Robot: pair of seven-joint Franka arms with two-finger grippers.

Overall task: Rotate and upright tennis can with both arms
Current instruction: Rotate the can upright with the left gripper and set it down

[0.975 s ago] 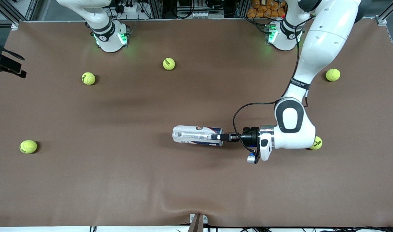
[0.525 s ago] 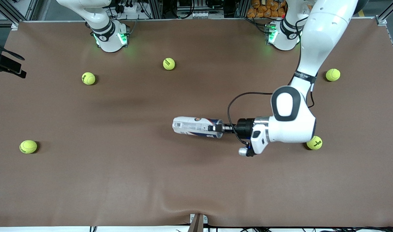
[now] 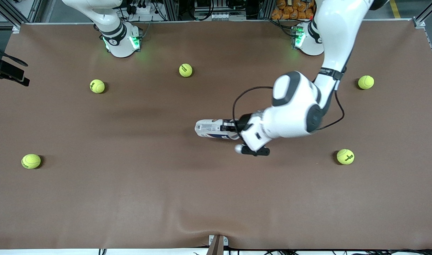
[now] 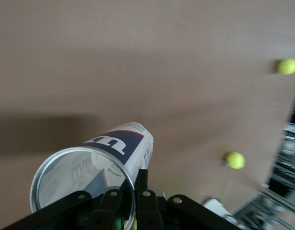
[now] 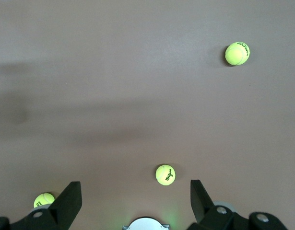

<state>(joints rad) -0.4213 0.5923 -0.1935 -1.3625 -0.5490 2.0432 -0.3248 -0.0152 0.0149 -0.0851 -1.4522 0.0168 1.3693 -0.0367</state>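
Note:
The tennis can, a clear tube with a white and dark-blue label, is near the middle of the table, its open end raised and its closed end low. My left gripper is shut on the open rim. In the left wrist view the can points away from the camera, and my left gripper pinches the can's wall, one finger inside and one outside. My right gripper is open and empty, high over the table by its own base; its fingers show at the left edge of the front view and the right arm waits.
Several yellow-green tennis balls lie scattered on the brown table: one toward the left arm's end nearer the front camera than the can, one near that end, one near the bases. A cable loops off the left wrist.
My left arm has drawn the can away from the front camera and lifted its gripped open end, so the can looks shorter. The wrist has swung up over it. The right arm has not moved.

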